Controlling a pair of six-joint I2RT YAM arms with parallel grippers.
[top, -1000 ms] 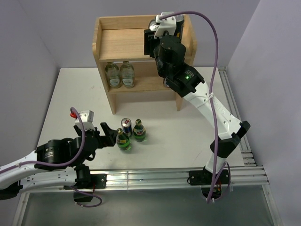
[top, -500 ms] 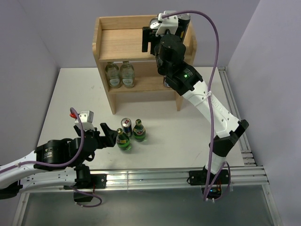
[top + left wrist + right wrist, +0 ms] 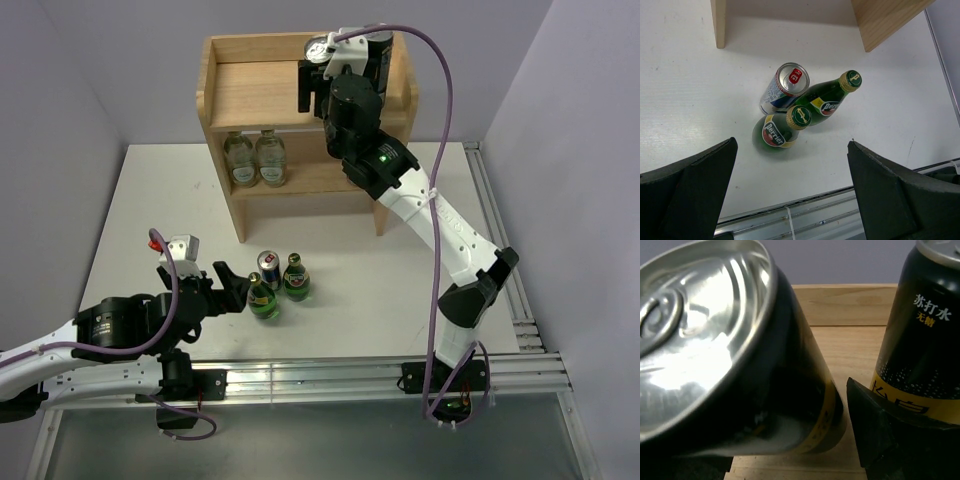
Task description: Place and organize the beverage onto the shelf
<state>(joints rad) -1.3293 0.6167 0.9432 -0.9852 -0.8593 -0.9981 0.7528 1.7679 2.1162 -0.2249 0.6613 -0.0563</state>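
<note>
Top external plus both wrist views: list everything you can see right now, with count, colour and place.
shelf: one, light wood, two tiers, far side of the table
black can at the right pincer: one, black with yellow label, on the top tier at right
standing black can: one, same colours, top tier, beside the other one
green bottles: two, yellow labels, upright on the table before the shelf
blue-and-silver can: one seen, close against the green bottles
clear bottles: two, pale glass, lower tier at left
table: one, white
left pincer: black, open, near the green bottles
right pincer: black, open around a black can
</note>
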